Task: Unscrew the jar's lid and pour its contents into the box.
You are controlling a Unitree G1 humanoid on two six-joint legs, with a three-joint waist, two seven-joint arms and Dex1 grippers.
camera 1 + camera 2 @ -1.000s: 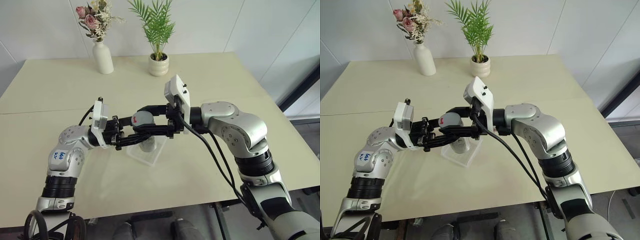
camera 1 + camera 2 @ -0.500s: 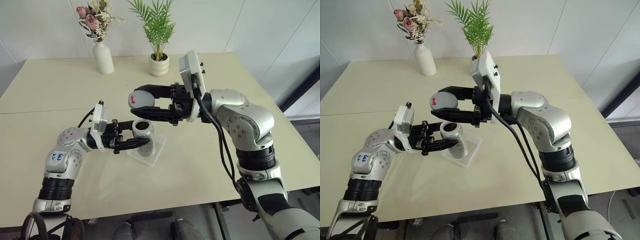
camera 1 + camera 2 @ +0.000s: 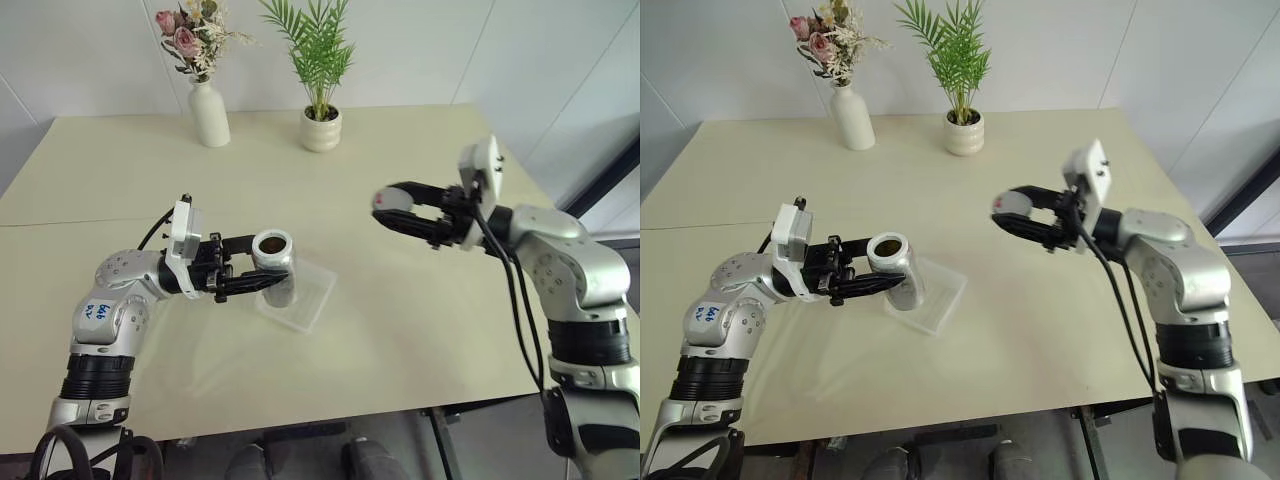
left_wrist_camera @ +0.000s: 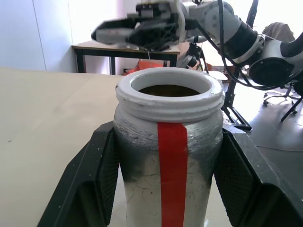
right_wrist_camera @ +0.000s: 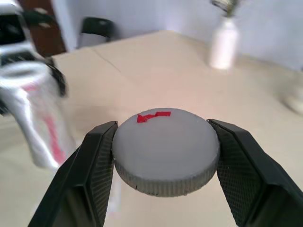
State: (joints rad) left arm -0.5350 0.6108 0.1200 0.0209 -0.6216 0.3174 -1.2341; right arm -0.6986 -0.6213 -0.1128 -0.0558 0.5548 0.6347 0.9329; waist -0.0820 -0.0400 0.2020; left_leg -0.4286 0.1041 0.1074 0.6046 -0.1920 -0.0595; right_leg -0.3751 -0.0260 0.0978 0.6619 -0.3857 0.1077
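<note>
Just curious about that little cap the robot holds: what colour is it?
The lid is grey with a small red mark on top, clearest in the right wrist view.

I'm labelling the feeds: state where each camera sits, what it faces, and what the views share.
Head views: look down over the table; both arms show.
Left wrist view: along the left end effector, shut on the open jar.
Right wrist view: along the right end effector, shut on the lid.
Shared: jar, lid.

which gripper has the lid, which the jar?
The right gripper is clamped on the grey lid; the left gripper holds the open jar over the box.
</note>
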